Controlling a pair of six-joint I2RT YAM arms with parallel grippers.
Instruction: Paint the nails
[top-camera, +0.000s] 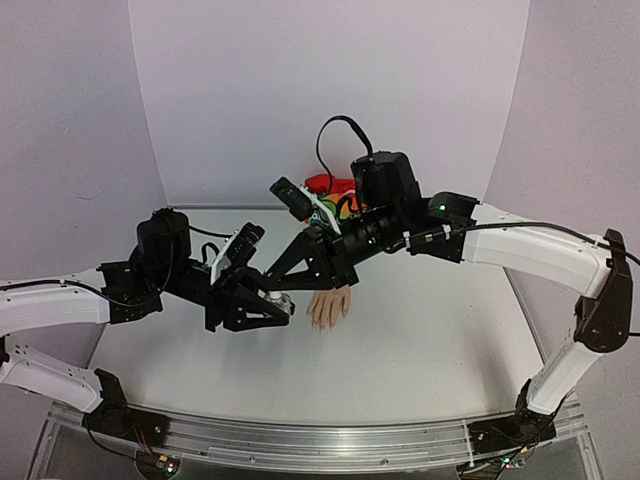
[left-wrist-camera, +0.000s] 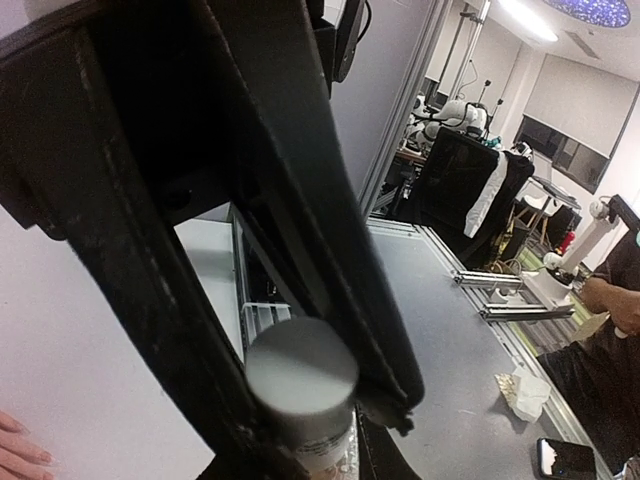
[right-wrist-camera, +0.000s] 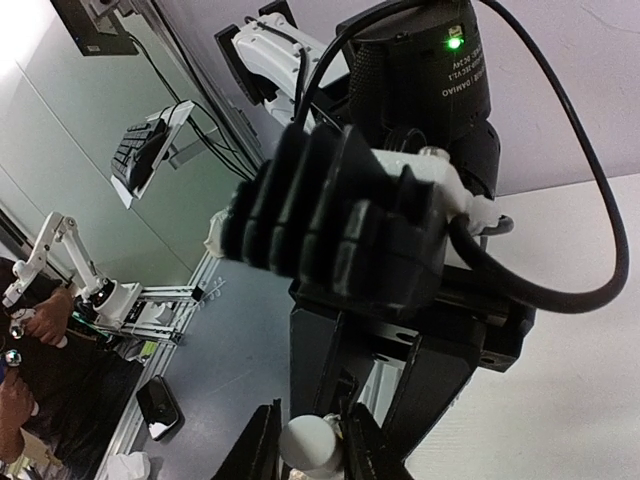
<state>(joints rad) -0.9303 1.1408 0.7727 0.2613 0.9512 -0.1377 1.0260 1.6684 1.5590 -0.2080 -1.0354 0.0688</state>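
Note:
The pale fake hand (top-camera: 330, 305) lies palm down mid-table, its rainbow sleeve (top-camera: 336, 192) running away behind the arms. The nails (top-camera: 322, 323) point toward the near edge; several fingertips (left-wrist-camera: 20, 455) show in the left wrist view. Just left of the hand, my left gripper (top-camera: 281, 306) is shut on the small clear bottle (left-wrist-camera: 325, 447), held upright. My right gripper (top-camera: 279, 285) reaches down from the right and its jaws sit tight on the bottle's white cap (right-wrist-camera: 311, 446). The cap (left-wrist-camera: 301, 365) fills the gap between black fingers in the left wrist view.
White backdrop walls close the table on three sides. The two arms cross closely over the table's middle, and a black cable (top-camera: 330, 140) loops above the right wrist. Beyond the table edge, a phone (left-wrist-camera: 566, 458) and crumpled paper (left-wrist-camera: 525, 392) lie on a grey work table.

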